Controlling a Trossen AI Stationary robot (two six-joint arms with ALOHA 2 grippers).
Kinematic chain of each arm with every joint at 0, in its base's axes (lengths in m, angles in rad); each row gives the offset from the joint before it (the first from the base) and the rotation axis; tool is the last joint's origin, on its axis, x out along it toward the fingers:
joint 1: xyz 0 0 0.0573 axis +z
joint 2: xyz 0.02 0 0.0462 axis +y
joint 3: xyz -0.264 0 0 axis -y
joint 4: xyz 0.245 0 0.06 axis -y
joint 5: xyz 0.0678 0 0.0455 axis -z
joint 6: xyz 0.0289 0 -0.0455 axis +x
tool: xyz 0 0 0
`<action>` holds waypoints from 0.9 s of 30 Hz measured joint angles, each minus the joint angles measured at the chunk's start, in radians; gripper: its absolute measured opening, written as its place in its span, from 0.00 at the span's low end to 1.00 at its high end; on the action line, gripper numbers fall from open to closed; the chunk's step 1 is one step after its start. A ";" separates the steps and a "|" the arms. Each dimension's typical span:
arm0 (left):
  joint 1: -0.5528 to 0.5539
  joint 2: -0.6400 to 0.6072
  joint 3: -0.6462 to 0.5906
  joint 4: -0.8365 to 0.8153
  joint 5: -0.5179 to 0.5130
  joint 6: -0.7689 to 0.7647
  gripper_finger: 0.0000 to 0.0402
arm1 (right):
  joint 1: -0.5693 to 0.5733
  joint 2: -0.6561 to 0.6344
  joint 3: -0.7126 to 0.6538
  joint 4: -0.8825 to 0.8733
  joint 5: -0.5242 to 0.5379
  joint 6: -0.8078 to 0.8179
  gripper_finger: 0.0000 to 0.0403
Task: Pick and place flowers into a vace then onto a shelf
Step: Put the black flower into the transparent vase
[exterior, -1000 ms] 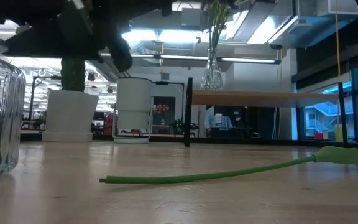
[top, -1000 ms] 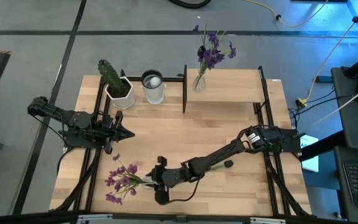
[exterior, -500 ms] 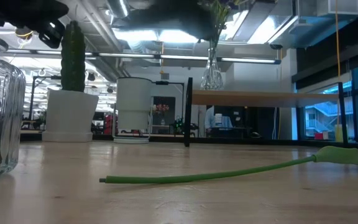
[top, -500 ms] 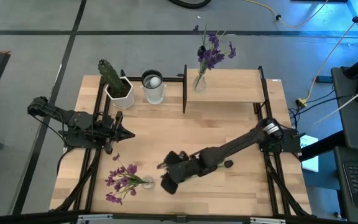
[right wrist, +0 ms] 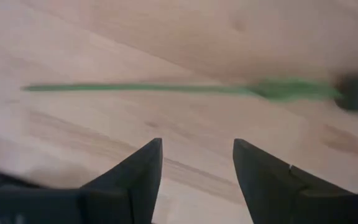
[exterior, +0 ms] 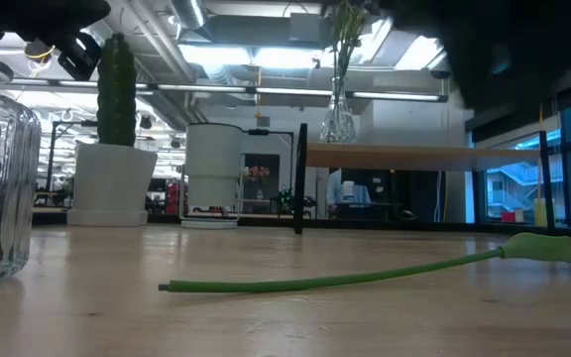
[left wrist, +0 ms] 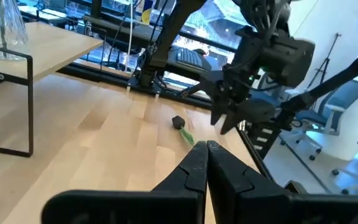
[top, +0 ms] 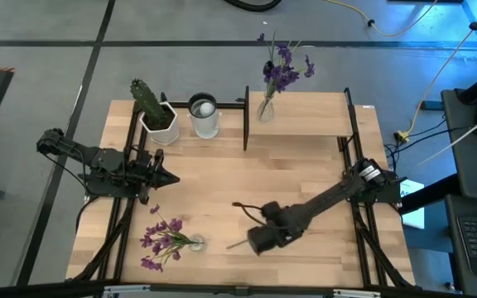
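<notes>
Pinkish-purple flowers (top: 160,238) stand in a ribbed glass vase (top: 193,242) near the table's front left, blooms leaning left. Darker violet flowers (top: 284,70) stand in a second glass vase (top: 265,108) on the wooden shelf (top: 313,116) at the back. A dark flower on a green stem (right wrist: 154,88) lies flat on the table, also seen in the low view (exterior: 335,281). My right gripper (right wrist: 197,149) hangs open above that stem, pointing down, touching nothing. My left gripper (left wrist: 207,149) waits shut at the table's left (top: 171,177), pointing level.
A cactus in a white pot (top: 151,112) and a white cup (top: 204,116) stand at the back left beside the shelf's black posts (top: 246,124). The small dark bloom (left wrist: 178,122) lies at the stem's leafy end. Bare wood (top: 222,178) lies mid-table.
My right gripper has drawn away from the near-left vase toward the table's right edge, keeping its height as it went. It has tipped from nearly level to pointing down and rolled about. The flowers have stayed in the vase.
</notes>
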 joint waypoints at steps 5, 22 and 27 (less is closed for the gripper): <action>0.000 0.000 0.000 0.000 0.000 -0.001 0.02 | 0.035 0.000 0.000 -0.048 -0.011 0.193 0.49; 0.000 0.000 0.000 -0.004 0.132 0.203 0.01 | 0.007 0.003 -0.130 -0.024 0.075 0.657 0.49; 0.000 0.000 0.000 -0.004 0.180 0.236 0.01 | -0.025 0.004 -0.235 0.149 0.060 0.657 0.49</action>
